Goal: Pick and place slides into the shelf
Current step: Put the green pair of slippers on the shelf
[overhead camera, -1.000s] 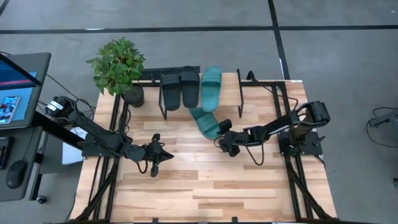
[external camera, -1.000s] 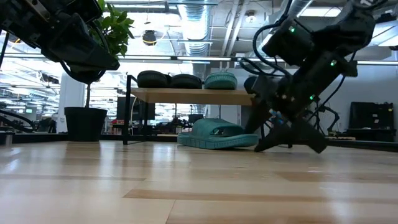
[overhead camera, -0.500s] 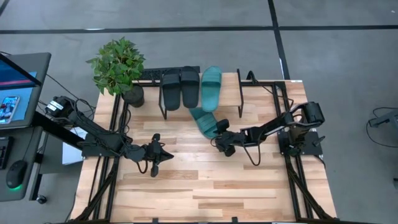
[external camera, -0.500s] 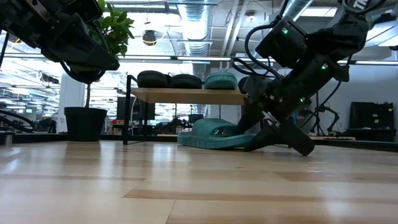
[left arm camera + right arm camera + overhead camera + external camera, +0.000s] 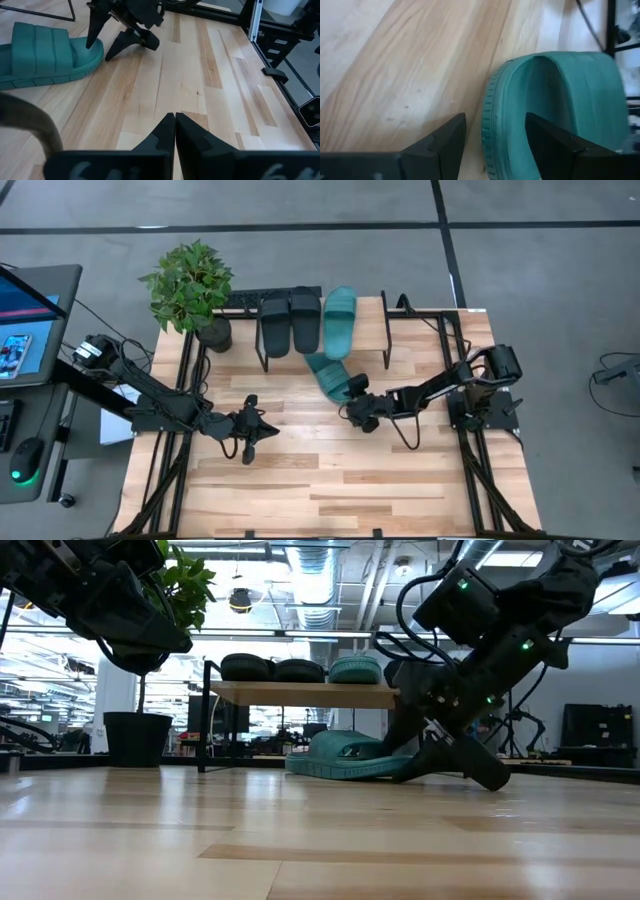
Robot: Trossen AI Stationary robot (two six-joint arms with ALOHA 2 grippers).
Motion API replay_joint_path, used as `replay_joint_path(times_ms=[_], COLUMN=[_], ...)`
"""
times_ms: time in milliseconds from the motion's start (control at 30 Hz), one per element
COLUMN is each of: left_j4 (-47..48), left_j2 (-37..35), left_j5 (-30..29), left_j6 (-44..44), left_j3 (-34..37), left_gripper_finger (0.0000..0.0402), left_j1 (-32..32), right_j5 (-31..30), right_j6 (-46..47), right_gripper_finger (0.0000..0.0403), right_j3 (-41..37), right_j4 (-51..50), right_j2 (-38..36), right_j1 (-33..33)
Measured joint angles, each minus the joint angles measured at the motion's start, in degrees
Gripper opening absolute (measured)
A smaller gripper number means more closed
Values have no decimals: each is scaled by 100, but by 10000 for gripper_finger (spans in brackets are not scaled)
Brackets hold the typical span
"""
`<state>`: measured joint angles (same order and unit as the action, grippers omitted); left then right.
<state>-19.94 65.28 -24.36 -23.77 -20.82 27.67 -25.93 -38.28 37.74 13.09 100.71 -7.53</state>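
A teal slide [image 5: 330, 376] lies sole-down on the wooden table just in front of the shelf [image 5: 368, 330]. On the shelf's plank rest two black slides [image 5: 275, 325] [image 5: 305, 320] and a second teal slide [image 5: 338, 320]. My right gripper [image 5: 495, 142] is open and slants down at the loose slide's near end. One finger [image 5: 447, 140] stands outside the rim and the other [image 5: 555, 142] over the footbed. My left gripper [image 5: 174, 122] is shut on nothing, above the table's left middle. My right gripper's fingers straddle the rim of the teal slide's near end [image 5: 492, 125], slanting down from the table's right side. I cannot tell whether either finger touches the rubber. The slide lies flat on the table.
A potted plant [image 5: 190, 285] stands at the table's far left corner beside the shelf. The shelf has bare plank to the right of the teal slide. Black frame rails [image 5: 480, 470] run along both table sides. The near half of the table is bare wood [image 5: 330, 490].
My right gripper has moved a little toward the table's left, closing in on the loose teal slide's near end until its fingers stand around the rim. The slide has stayed where it was.
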Motion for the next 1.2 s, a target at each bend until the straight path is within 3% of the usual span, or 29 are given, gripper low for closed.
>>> replay_joint_path(times_ms=[367,1200], left_j4=[-4,-2], left_j2=[0,0], left_j5=[0,0], left_j6=[-2,-4], left_j3=[0,0], left_gripper_finger=[2,2], left_j1=[1,1], right_j5=[-271,-272], right_j6=[-32,118], right_gripper_finger=[180,192], right_j3=[220,231], right_j4=[-393,-501], right_j2=[15,-2], right_j1=[-138,-183])
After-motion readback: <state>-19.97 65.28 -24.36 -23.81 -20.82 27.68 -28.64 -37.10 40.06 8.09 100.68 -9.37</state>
